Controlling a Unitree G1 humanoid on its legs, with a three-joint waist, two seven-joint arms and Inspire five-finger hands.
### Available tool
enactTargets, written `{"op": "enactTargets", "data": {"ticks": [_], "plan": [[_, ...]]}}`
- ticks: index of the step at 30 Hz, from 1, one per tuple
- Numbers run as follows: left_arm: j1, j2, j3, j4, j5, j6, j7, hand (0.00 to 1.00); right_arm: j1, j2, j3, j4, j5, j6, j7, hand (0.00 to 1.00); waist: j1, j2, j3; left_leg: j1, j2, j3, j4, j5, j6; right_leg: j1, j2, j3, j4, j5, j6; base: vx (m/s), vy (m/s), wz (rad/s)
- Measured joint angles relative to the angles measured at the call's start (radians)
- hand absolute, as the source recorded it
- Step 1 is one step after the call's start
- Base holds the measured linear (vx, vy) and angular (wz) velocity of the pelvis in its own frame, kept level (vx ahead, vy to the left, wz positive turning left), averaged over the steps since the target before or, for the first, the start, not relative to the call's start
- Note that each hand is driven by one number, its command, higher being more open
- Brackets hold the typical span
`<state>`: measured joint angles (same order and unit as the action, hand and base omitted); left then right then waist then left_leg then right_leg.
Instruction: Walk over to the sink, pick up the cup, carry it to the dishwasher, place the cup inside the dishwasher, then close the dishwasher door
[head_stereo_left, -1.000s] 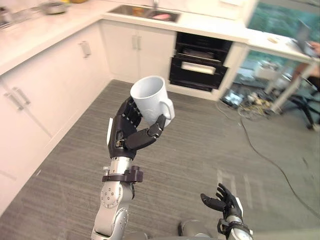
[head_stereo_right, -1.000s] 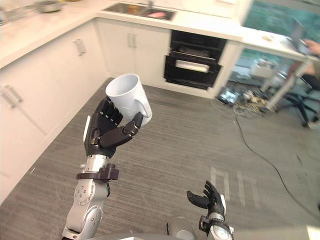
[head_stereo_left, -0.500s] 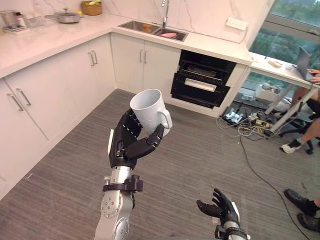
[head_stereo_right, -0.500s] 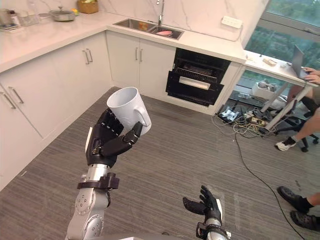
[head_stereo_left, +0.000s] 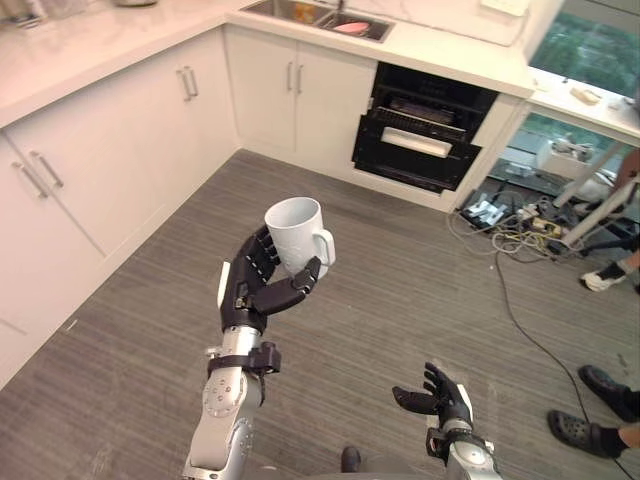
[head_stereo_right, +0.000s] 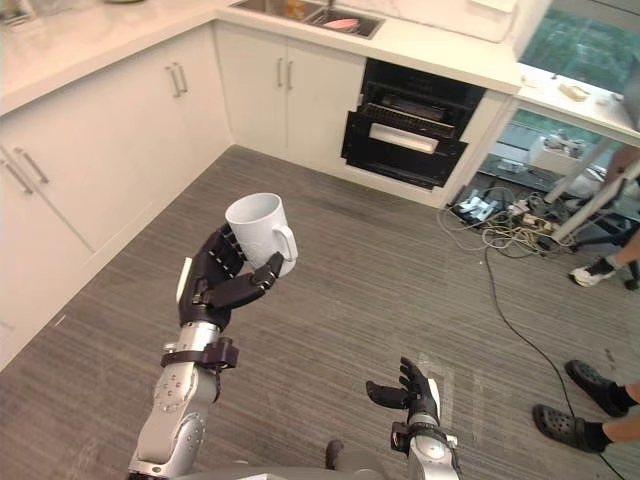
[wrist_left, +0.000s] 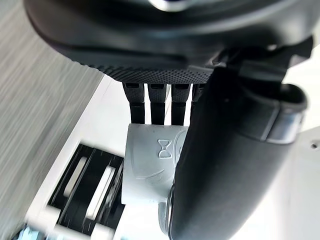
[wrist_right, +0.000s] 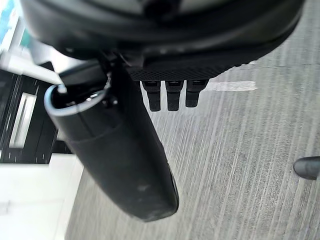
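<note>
A grey plank floor (head_stereo_left: 400, 290) is bounded by white cabinets under a pale worktop (head_stereo_left: 100, 50). The fingers (head_stereo_left: 262, 262) of the left hand (head_stereo_left: 258, 290) are curled round the back of the cup (head_stereo_left: 296, 232), with the thumb pressed across its front just under the handle. The cup is held upright in mid-air, mouth up, and nothing is seen inside it. The right hand (head_stereo_left: 440, 400) is carried low, its fingers relaxed and holding nothing. Against half a second ago the whole view has shifted, so the camera was moved. The grasp is unchanged, and the carry is judged under way, with placing and door-closing not yet done. Beyond, the dishwasher (head_stereo_left: 425, 140) is seen open, dark racks exposed, well apart from the cup. In the sink (head_stereo_left: 270, 8) a pink item (head_stereo_left: 352, 27) is left.
</note>
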<state>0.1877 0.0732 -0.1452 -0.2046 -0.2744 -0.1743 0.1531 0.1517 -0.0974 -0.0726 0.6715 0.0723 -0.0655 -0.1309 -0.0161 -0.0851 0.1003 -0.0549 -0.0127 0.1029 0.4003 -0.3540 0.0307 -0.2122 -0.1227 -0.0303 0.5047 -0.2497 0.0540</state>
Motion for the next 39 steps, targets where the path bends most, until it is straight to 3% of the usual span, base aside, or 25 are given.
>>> {"op": "enactTargets", "data": {"ticks": [2, 3, 6, 9, 10, 11, 13, 14, 15, 16, 17, 18, 19, 20, 23, 25, 26, 27, 28, 29, 31, 33, 35, 37, 39], "plan": [[0.021, 0.001, 0.000, -0.039, 0.000, 0.002, 0.003, 0.30, -0.003, 0.009, 0.003, -0.002, -0.001, 0.003, 0.001, 0.90, 0.002, 0.002, 0.021, 0.008, -0.014, -0.019, 0.024, -0.023, 0.035, -0.056, -0.023, -0.007, 0.172, 0.011, -0.025, 0.14, 0.098, 0.44], [0.026, 0.008, -0.015, -0.056, 0.000, -0.002, 0.003, 0.30, 0.019, 0.031, 0.015, -0.008, -0.001, 0.006, 0.009, 0.90, 0.000, 0.019, 0.036, 0.038, 0.003, -0.064, 0.031, -0.043, 0.039, -0.136, 0.014, -0.015, 0.277, -0.023, -0.055, 0.22, 0.057, 0.50], [0.010, 0.026, -0.049, -0.074, 0.000, -0.011, 0.002, 0.30, 0.042, 0.047, 0.021, -0.040, -0.001, 0.006, 0.013, 0.90, -0.004, 0.009, 0.039, 0.066, 0.012, -0.122, 0.020, -0.070, 0.036, -0.196, 0.057, -0.032, 0.178, -0.023, -0.034, 0.30, -0.002, 0.60], [-0.019, 0.023, -0.081, -0.073, 0.000, -0.012, 0.000, 0.30, 0.059, 0.038, 0.006, -0.104, -0.001, 0.008, 0.011, 0.90, -0.030, 0.015, 0.041, 0.129, 0.011, -0.197, -0.025, -0.092, 0.023, -0.254, 0.074, -0.047, 0.018, 0.061, -0.013, 0.53, -0.110, 0.88], [-0.029, 0.018, -0.094, -0.067, 0.000, -0.014, -0.001, 0.30, 0.059, 0.027, 0.004, -0.117, -0.006, 0.008, 0.011, 0.90, -0.054, 0.020, 0.035, 0.171, 0.017, -0.243, -0.060, -0.098, 0.003, -0.257, 0.081, -0.050, -0.009, 0.169, -0.019, 0.62, -0.177, 1.06], [-0.040, 0.000, -0.109, -0.053, 0.000, -0.013, -0.003, 0.30, 0.056, 0.003, 0.003, -0.126, -0.013, 0.008, 0.010, 0.90, -0.050, 0.050, 0.031, 0.203, 0.056, -0.255, -0.076, -0.105, -0.027, -0.231, 0.086, -0.077, 0.025, 0.192, -0.023, 0.64, -0.177, 0.91], [-0.041, -0.036, -0.107, -0.034, -0.001, -0.006, -0.006, 0.30, 0.047, -0.013, 0.000, -0.161, -0.026, 0.014, 0.009, 0.90, -0.063, 0.068, 0.046, 0.220, 0.060, -0.235, -0.030, -0.017, -0.113, -0.231, 0.047, -0.121, 0.172, 0.138, -0.062, 0.61, -0.195, 0.70], [-0.029, -0.067, -0.101, -0.009, -0.002, -0.004, -0.006, 0.30, 0.076, -0.026, 0.009, -0.200, -0.027, 0.003, 0.016, 0.90, -0.068, 0.085, 0.043, 0.204, 0.060, -0.178, 0.117, 0.043, -0.129, -0.238, 0.048, -0.173, 0.238, 0.095, -0.067, 0.53, -0.244, 0.64], [-0.017, -0.073, -0.098, -0.012, -0.002, -0.005, -0.008, 0.30, 0.092, -0.023, 0.015, -0.224, -0.027, 0.001, 0.019, 0.90, -0.062, 0.105, 0.032, 0.169, 0.090, -0.135, 0.240, 0.076, -0.138, -0.187, 0.079, -0.200, 0.128, 0.117, -0.076, 0.41, -0.331, 0.27], [0.004, -0.080, -0.095, -0.024, -0.003, -0.008, -0.016, 0.30, 0.118, -0.029, 0.032, -0.260, -0.026, -0.006, 0.015, 0.90, -0.044, 0.129, 0.039, 0.083, 0.162, -0.065, 0.504, 0.209, -0.113, -0.087, 0.130, -0.244, 0.020, 0.087, -0.138, 0.41, -0.311, -0.36], [0.022, -0.088, -0.097, -0.035, -0.007, -0.011, -0.026, 0.30, 0.114, -0.025, 0.041, -0.258, -0.025, -0.005, 0.014, 0.90, -0.018, 0.169, 0.028, -0.009, 0.242, -0.031, 0.687, 0.205, -0.103, -0.012, 0.196, -0.226, -0.045, 0.075, -0.141, 0.58, -0.288, -0.38], [0.022, -0.084, -0.097, -0.035, -0.010, -0.010, -0.034, 0.30, 0.112, -0.014, 0.042, -0.254, -0.024, -0.004, 0.013, 0.90, -0.015, 0.169, 0.029, -0.060, 0.265, -0.018, 0.748, 0.192, -0.092, 0.027, 0.211, -0.224, -0.075, 0.066, -0.146, 0.68, -0.183, -0.34], [0.022, -0.077, -0.097, -0.036, -0.012, -0.010, -0.046, 0.30, 0.112, 0.009, 0.044, -0.254, -0.022, -0.004, 0.012, 0.90, -0.004, 0.155, 0.035, -0.144, 0.290, 0.015, 0.801, 0.162, -0.050, 0.103, 0.214, -0.214, -0.125, 0.055, -0.150, 0.68, -0.158, -0.11], [0.028, -0.078, -0.098, -0.036, -0.018, -0.009, -0.056, 0.30, 0.116, 0.021, 0.044, -0.254, -0.019, -0.004, 0.012, 0.90, 0.007, 0.127, 0.038, -0.215, 0.313, 0.068, 0.784, 0.130, -0.034, 0.162, 0.212, -0.194, -0.172, 0.050, -0.149, 0.52, -0.136, -0.19], [0.029, -0.083, -0.092, -0.035, -0.022, -0.009, -0.059, 0.30, 0.111, 0.016, 0.039, -0.249, -0.016, -0.004, 0.006, 0.90, 0.030, 0.110, 0.044, -0.317, 0.306, 0.104, 0.580, 0.076, -0.045, 0.266, 0.207, -0.141, -0.261, 0.050, -0.149, 0.51, -0.015, -0.46], [0.028, -0.072, -0.084, -0.030, -0.022, -0.009, -0.056, 0.30, 0.076, 0.006, 0.040, -0.206, -0.016, -0.006, -0.002, 0.90, 0.039, 0.081, 0.048, -0.316, 0.207, 0.031, 0.178, 0.118, -0.071, 0.326, 0.168, -0.078, -0.309, 0.033, -0.123, 0.55, 0.147, -0.75], [0.027, -0.068, -0.080, -0.028, -0.020, -0.009, -0.055, 0.30, 0.049, -0.007, 0.040, -0.173, -0.016, -0.006, -0.004, 0.90, 0.039, 0.081, 0.048, -0.315, 0.160, -0.028, -0.023, 0.196, -0.080, 0.355, 0.154, -0.041, -0.324, 0.014, -0.093, 0.49, 0.209, -0.93], [0.028, -0.061, -0.090, -0.019, -0.019, -0.009, -0.049, 0.30, 0.036, -0.019, 0.040, -0.137, -0.016, -0.004, -0.005, 0.90, 0.042, 0.086, 0.045, -0.298, 0.130, -0.071, -0.144, 0.369, -0.089, 0.395, 0.140, 0.007, -0.329, -0.020, -0.057, 0.50, 0.240, -0.94], [0.029, -0.056, -0.098, -0.016, -0.019, -0.008, -0.043, 0.30, 0.038, -0.019, 0.039, -0.130, -0.016, -0.004, -0.008, 0.90, 0.047, 0.086, 0.042, -0.277, 0.123, -0.078, -0.148, 0.446, -0.084, 0.411, 0.134, 0.032, -0.328, -0.032, -0.044, 0.44, 0.235, -0.74], [0.025, -0.042, -0.098, -0.016, -0.019, -0.008, -0.042, 0.30, 0.032, -0.007, 0.040, -0.117, -0.016, -0.003, -0.009, 0.90, 0.047, 0.068, 0.037, -0.276, 0.105, -0.066, -0.124, 0.449, -0.073, 0.423, 0.113, 0.053, -0.327, -0.048, -0.033, 0.43, 0.233, -0.22], [0.003, -0.033, -0.111, -0.014, -0.018, -0.003, -0.042, 0.30, 0.033, -0.002, 0.039, -0.125, -0.016, -0.001, -0.010, 0.90, 0.015, 0.040, 0.027, -0.342, 0.082, -0.051, 0.048, 0.323, -0.042, 0.409, 0.072, 0.124, -0.286, -0.049, -0.028, 0.56, 0.334, -0.18], [0.007, -0.016, -0.124, -0.014, -0.018, -0.002, -0.039, 0.30, 0.026, 0.002, 0.040, -0.125, -0.017, -0.001, -0.010, 0.90, 0.028, 0.032, 0.024, -0.320, 0.091, 0.007, 0.120, 0.220, -0.024, 0.345, 0.056, 0.171, -0.108, -0.054, -0.006, 0.49, 0.313, -0.74], [0.005, 0.036, -0.127, -0.010, -0.017, 0.000, -0.026, 0.30, -0.006, 0.028, 0.041, -0.126, -0.017, -0.001, -0.010, 0.90, 0.012, 0.015, 0.028, -0.207, 0.071, 0.082, 0.105, 0.141, 0.006, 0.160, 0.000, 0.156, 0.320, -0.001, 0.123, 0.41, 0.255, -0.82], [0.008, 0.038, -0.130, -0.007, -0.012, 0.009, -0.019, 0.30, -0.013, 0.045, 0.055, -0.137, -0.018, -0.001, -0.009, 0.90, 0.001, 0.019, 0.028, -0.095, 0.070, 0.125, 0.063, 0.088, 0.028, 0.059, -0.012, 0.102, 0.474, -0.025, 0.080, 0.38, 0.205, -0.70], [0.002, 0.036, -0.146, -0.018, 0.001, 0.008, -0.018, 0.30, -0.009, 0.070, 0.065, -0.184, -0.019, -0.001, -0.009, 0.90, -0.001, 0.022, 0.028, -0.006, 0.081, 0.159, 0.017, 0.055, 0.027, -0.049, -0.002, 0.014, 0.486, -0.057, 0.023, 0.43, 0.151, -0.61]]}}
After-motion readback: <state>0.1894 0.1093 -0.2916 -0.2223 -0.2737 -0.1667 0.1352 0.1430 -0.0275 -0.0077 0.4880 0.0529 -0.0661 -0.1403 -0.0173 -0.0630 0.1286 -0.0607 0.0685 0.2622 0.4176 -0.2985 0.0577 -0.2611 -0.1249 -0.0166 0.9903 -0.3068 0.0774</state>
